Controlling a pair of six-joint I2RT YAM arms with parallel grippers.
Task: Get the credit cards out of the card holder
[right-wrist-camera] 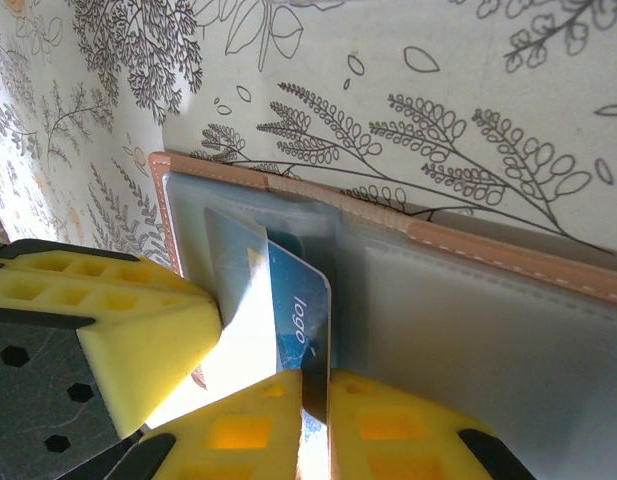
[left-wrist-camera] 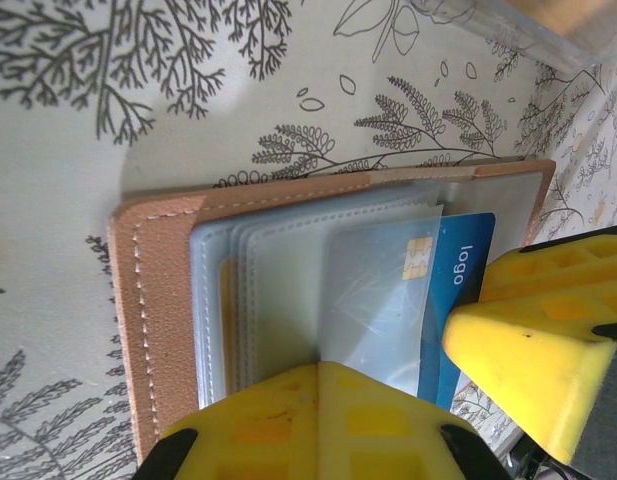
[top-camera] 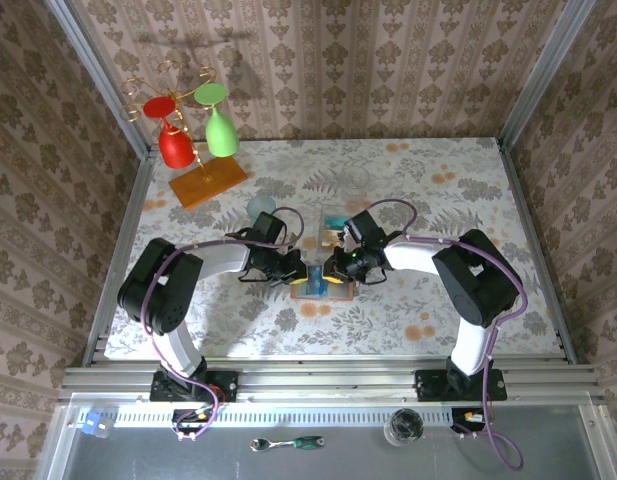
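The card holder point(left-wrist-camera: 163, 300) point(top-camera: 318, 290) lies open on the table, with a brown border and clear pockets; from above it shows between both arms. A blue credit card point(left-wrist-camera: 463, 270) with a chip and the word "logo" sticks partway out of a pocket. My right gripper point(right-wrist-camera: 316, 385) is closing on the free edge of this card point(right-wrist-camera: 298, 300). My left gripper point(left-wrist-camera: 318, 368) is shut, its tips pressed down on the holder's pockets beside the card. In the top view the left gripper point(top-camera: 296, 270) and right gripper point(top-camera: 333, 270) almost touch over the holder.
A wooden rack point(top-camera: 208, 185) holding a red and a green glass stands at the back left. A clear plastic box point(top-camera: 336, 222) sits just behind the holder, and a small pale round object point(top-camera: 260, 207) lies left of it. Patterned walls close off three sides.
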